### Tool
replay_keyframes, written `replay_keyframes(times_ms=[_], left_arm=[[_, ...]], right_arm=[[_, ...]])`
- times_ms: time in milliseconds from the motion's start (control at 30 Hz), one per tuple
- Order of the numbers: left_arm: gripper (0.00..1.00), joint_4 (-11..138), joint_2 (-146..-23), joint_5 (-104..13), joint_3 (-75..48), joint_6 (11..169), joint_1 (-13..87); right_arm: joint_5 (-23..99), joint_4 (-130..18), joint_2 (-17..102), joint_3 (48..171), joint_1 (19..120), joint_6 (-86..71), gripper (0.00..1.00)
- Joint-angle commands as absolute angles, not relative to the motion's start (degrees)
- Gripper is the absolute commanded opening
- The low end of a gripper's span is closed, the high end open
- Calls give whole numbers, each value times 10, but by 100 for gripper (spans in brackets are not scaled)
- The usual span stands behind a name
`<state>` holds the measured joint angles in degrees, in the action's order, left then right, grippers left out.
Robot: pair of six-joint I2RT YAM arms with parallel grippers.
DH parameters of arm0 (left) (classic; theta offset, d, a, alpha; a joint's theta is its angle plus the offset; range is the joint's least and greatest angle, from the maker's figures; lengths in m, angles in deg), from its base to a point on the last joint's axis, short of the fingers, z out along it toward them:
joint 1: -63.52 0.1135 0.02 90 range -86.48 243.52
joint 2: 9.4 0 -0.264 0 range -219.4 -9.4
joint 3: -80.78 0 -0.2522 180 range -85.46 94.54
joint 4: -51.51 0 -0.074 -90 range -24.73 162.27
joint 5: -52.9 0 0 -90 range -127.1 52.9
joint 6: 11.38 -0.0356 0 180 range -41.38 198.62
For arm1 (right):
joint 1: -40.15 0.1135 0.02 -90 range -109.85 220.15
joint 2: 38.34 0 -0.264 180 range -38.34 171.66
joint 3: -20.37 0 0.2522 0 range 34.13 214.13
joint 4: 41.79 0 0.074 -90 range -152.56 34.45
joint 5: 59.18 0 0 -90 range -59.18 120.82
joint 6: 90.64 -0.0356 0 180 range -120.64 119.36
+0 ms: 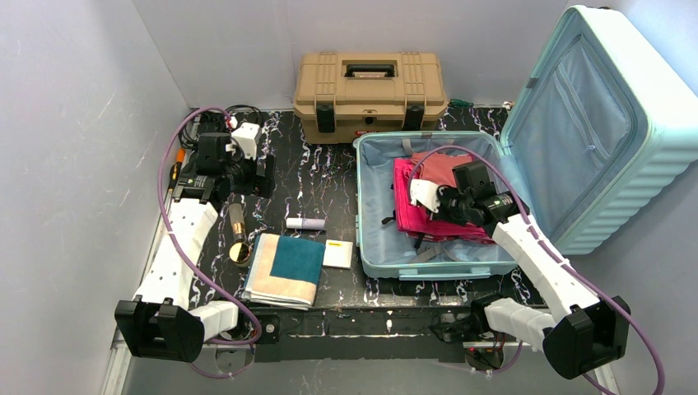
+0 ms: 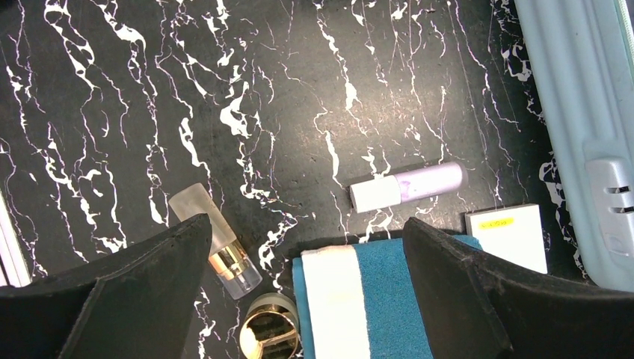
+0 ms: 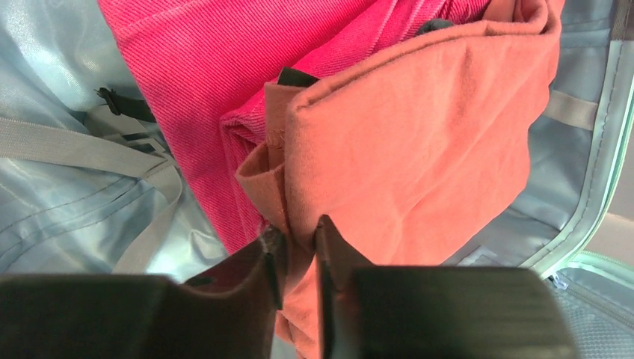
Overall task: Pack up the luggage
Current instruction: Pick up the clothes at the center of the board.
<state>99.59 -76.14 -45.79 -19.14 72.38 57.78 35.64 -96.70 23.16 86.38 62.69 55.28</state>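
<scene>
Luggage (image 1: 374,206) lies open all around the right gripper (image 3: 297,232). Its jaws pinch the orange cloth (image 3: 419,149); only the wrist view shows this. Left gripper (image 2: 306,224) jaws stand wide apart, with nothing between them.

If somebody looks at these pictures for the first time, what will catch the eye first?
The large mint-blue luggage lies wide open on the right of the table, with a bright pink garment inside. There the right hand pinches the edge of a salmon cloth that lies on the pink one. At the back stands a tan toolbox, shut.
</scene>
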Motion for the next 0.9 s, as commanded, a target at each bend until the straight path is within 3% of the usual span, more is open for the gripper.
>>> replay_keyframes(times_ms=[0, 167, 700, 867], left_arm=[[98, 995, -747, -456, -197, 720, 581], [98, 995, -746, -456, -197, 720, 581], [98, 993, -742, -453, -202, 716, 582], [98, 993, -742, -452, -203, 715, 582]], right_arm=[[369, -955, 230, 887, 631, 553, 20], [363, -959, 238, 913, 631, 554, 2], [347, -975, 251, 960, 631, 556, 1], [395, -1052, 246, 950, 631, 590, 24]])
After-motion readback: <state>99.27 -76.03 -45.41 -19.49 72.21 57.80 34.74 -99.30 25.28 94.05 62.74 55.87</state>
